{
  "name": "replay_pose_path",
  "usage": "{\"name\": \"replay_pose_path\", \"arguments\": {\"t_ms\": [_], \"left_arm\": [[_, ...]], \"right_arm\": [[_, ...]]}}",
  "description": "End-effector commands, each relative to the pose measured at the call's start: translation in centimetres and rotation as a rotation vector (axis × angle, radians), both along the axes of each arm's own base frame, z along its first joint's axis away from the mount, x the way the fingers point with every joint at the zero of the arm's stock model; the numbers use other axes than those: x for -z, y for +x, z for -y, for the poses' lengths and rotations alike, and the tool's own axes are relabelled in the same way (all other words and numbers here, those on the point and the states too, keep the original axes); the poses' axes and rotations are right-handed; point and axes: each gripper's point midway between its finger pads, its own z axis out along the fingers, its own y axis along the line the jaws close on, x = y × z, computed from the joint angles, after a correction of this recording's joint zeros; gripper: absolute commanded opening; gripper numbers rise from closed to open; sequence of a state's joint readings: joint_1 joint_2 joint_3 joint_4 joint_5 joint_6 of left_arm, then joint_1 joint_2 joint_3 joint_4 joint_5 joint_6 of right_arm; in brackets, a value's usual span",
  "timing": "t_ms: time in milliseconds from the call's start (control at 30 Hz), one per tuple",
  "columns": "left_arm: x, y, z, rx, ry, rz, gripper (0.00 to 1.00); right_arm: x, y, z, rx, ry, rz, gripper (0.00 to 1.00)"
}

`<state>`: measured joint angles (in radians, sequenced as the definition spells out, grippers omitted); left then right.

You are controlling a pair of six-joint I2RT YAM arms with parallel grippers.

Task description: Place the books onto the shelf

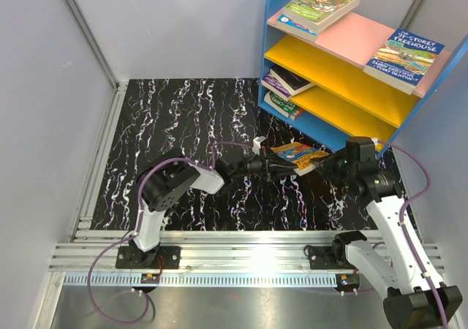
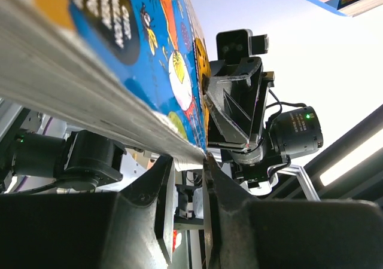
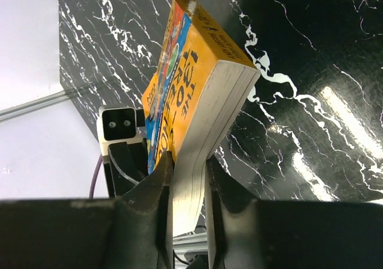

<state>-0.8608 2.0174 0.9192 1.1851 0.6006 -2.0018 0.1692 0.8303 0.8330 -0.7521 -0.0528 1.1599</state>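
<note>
Both arms share the orange-and-blue book [image 1: 298, 156], held up off the tabletop [image 1: 183, 124] right of its middle, just before the shelf [image 1: 358, 36]. The left gripper [image 1: 280, 167] has its jaws clamped on one end, and the right gripper [image 1: 322, 164] has its jaws clamped on the other.

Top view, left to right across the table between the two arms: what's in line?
left arm → left gripper → book, clamped from both sides → right gripper → right arm

White-and-black arms [image 1: 156, 216], purple cables [image 1: 92, 274], black left hand [image 2: 187, 161] and right hand [image 3: 188, 161].
</note>
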Motion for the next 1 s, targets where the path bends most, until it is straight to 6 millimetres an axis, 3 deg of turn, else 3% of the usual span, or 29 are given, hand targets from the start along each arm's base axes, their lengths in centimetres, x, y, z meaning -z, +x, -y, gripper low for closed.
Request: {"name": "replay_pose_path", "arguments": {"t_ms": [0, 133, 233, 267, 300, 333, 367, 400, 433, 467, 500, 533, 567, 600, 633, 667, 733, 767, 833, 867, 900, 933, 967], "left_arm": [[-12.2, -3.1, -3.8, -0.022, -0.423, 0.311, 0.0], [-14.0, -4.3, -4.5, 0.001, -0.466, 0.323, 0.0], [-15.4, -5.7, -5.5, 0.026, -0.487, 0.362, 0.22], [-16.8, -6.5, -6.4, 0.022, -0.512, 0.391, 0.42], [-16.4, -6.7, -6.9, 0.016, -0.49, 0.383, 0.98], [-16.5, -7.2, -7.3, 0.014, -0.482, 0.409, 0.99], [-17.9, -8.2, -8.4, 0.016, -0.487, 0.435, 0.99], [-17.2, -8.7, -9.0, 0.016, -0.457, 0.429, 0.99], [-18.9, -10.4, -10.4, 0.021, -0.477, 0.497, 0.99], [-18.3, -10.7, -10.5, 0.026, -0.425, 0.489, 0.99], [-17.5, -11.1, -10.9, 0.028, -0.379, 0.495, 0.99], [-18.9, -12.9, -12.4, 0.031, -0.383, 0.608, 0.99], [-17.0, -12.6, -12.0, 0.043, -0.26, 0.562, 0.99], [-16.8, -13.0, -12.3, 0.047, -0.215, 0.584, 0.99], [-17.7, -14.1, -13.6, 0.024, -0.197, 0.714, 0.99], [-15.8, -13.8, -13.3, 0.048, -0.05, 0.663, 0.99], [-15.6, -14.4, -14.6, 0.033, 0.025, 0.777, 0.99], [-14.8, -14.8, -15.0, 0.052, 0.062, 0.764, 0.99], [-14.6, -15.5, -15.6, 0.077, 0.059, 0.762, 0.99], [-13.9, -15.8, -15.7, 0.094, 0.06, 0.748, 0.99], [-13.8, -16.2, -15.9, 0.109, 0.052, 0.737, 0.99], [-14.0, -16.4, -16.1, 0.107, 0.046, 0.741, 0.99], [-13.8, -16.6, -16.3, 0.114, 0.057, 0.734, 0.99]], "right_arm": [[-1.0, -0.4, 0.6, 0.009, -0.032, 0.037, 0.02], [-2.3, -1.0, 0.8, 0.024, -0.02, 0.071, 0.0], [-4.8, -1.1, 0.4, 0.011, 0.013, 0.131, 0.0], [-6.6, -1.0, 0.2, 0.002, 0.025, 0.17, 0.0], [-7.6, -1.1, -0.1, -0.009, 0.037, 0.193, 0.0], [-8.9, -1.2, -0.2, -0.015, 0.049, 0.227, 0.0], [-11.6, -1.5, -0.4, -0.029, 0.066, 0.289, 0.0], [-13.3, -1.7, -0.6, -0.044, 0.073, 0.329, 0.0], [-14.6, -1.6, -0.8, -0.063, 0.076, 0.356, 0.0], [-18.2, -2.2, -1.1, -0.101, 0.076, 0.435, 0.0], [-19.7, -2.4, -1.3, -0.125, 0.072, 0.463, 0.0], [-20.7, -1.8, -1.6, -0.146, 0.06, 0.468, 0.0], [-24.3, -2.9, -1.8, -0.187, 0.043, 0.546, 0.0], [-25.3, -2.1, -2.2, -0.21, 0.038, 0.55, 0.0], [-26.8, -2.2, -2.3, -0.22, 0.036, 0.578, 0.0], [-30.6, -3.3, -2.5, -0.249, 0.042, 0.666, 0.0], [-33.1, -2.5, -2.9, -0.261, 0.049, 0.704, 0.0], [-36.0, -3.4, -2.4, -0.236, 0.051, 0.772, 0.0], [-38.0, -2.3, -1.7, -0.184, 0.04, 0.798, 0.0], [-40.5, -3.1, -0.3, -0.113, 0.009, 0.868, 0.0], [-41.1, -2.2, 0.3, -0.072, -0.009, 0.871, 0.0], [-42.9, -2.9, 1.3, -0.021, -0.017, 0.919, 0.0], [-43.9, -2.4, 2.7, 0.068, -0.039, 0.946, 0.0]]}}
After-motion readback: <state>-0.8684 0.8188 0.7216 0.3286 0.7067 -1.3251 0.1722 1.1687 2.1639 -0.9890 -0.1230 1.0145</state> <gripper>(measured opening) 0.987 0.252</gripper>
